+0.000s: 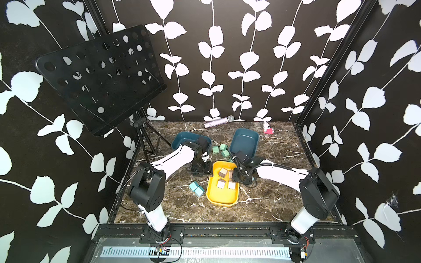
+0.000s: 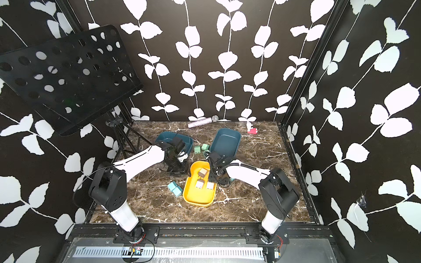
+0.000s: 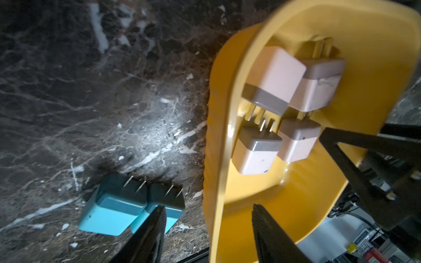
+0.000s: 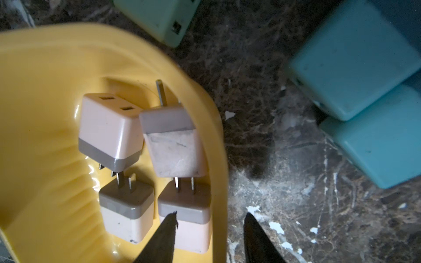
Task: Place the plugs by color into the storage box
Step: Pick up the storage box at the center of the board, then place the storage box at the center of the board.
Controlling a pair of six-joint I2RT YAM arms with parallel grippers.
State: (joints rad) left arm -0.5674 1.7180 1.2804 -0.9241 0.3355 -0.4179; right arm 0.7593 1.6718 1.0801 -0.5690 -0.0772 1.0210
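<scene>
A yellow storage box (image 1: 222, 198) lies mid-table with several beige plugs (image 1: 221, 183) inside. Two light blue plugs (image 1: 196, 189) lie on the marble just left of it. Three mint green plugs (image 1: 222, 150) sit behind it, between two dark blue boxes (image 1: 182, 139) (image 1: 245, 141). My left gripper (image 3: 208, 207) is open and straddles the yellow box's rim (image 3: 218, 159), one finger inside and one outside by the light blue plugs (image 3: 111, 209). My right gripper (image 4: 210, 214) is open astride the opposite rim, one finger over a beige plug (image 4: 191, 230). Two more light blue plugs (image 4: 355, 61) lie beside it.
A black music stand (image 1: 100, 75) overhangs the back left on tripod legs (image 1: 145, 141). A microphone (image 1: 218, 121) lies along the back wall, and a pink-red toy figure (image 1: 268, 129) stands at the back right. A green plug (image 4: 157, 16) lies by the yellow box's corner.
</scene>
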